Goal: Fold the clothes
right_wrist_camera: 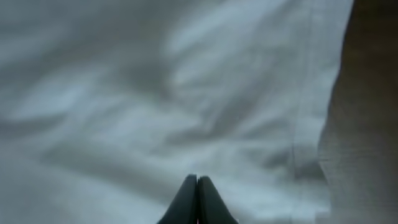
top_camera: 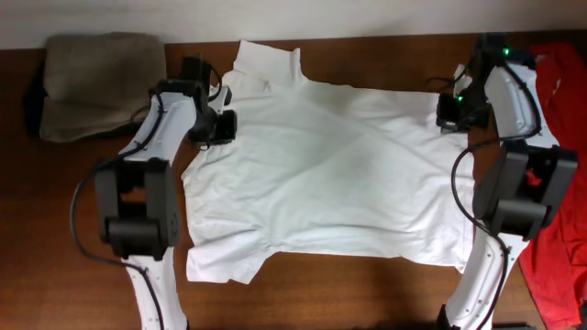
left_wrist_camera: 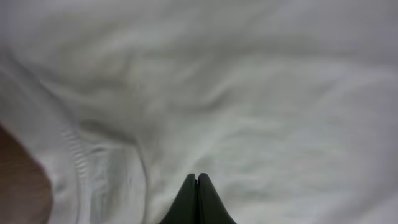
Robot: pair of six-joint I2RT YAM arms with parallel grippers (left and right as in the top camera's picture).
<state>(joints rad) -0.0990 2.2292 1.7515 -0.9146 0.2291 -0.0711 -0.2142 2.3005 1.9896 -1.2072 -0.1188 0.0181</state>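
Note:
A white T-shirt point(top_camera: 330, 174) lies spread flat on the brown table point(top_camera: 367, 284), with its collar at the far left and its hem at the right. My left gripper point(top_camera: 218, 128) is shut and sits over the shirt's left edge near a sleeve. In the left wrist view its closed tips point(left_wrist_camera: 198, 177) are just above the white cloth point(left_wrist_camera: 249, 93), with nothing seen between them. My right gripper point(top_camera: 449, 112) is shut over the shirt's far right edge. In the right wrist view its tips point(right_wrist_camera: 197, 179) are above the cloth point(right_wrist_camera: 155, 93), near the hem.
A folded tan-brown garment point(top_camera: 96, 82) lies at the far left corner. A red garment point(top_camera: 559, 229) lies along the right edge, partly under the right arm. Bare table shows beside the hem in the right wrist view point(right_wrist_camera: 367, 124) and beside the shirt's left edge in the left wrist view point(left_wrist_camera: 18, 180).

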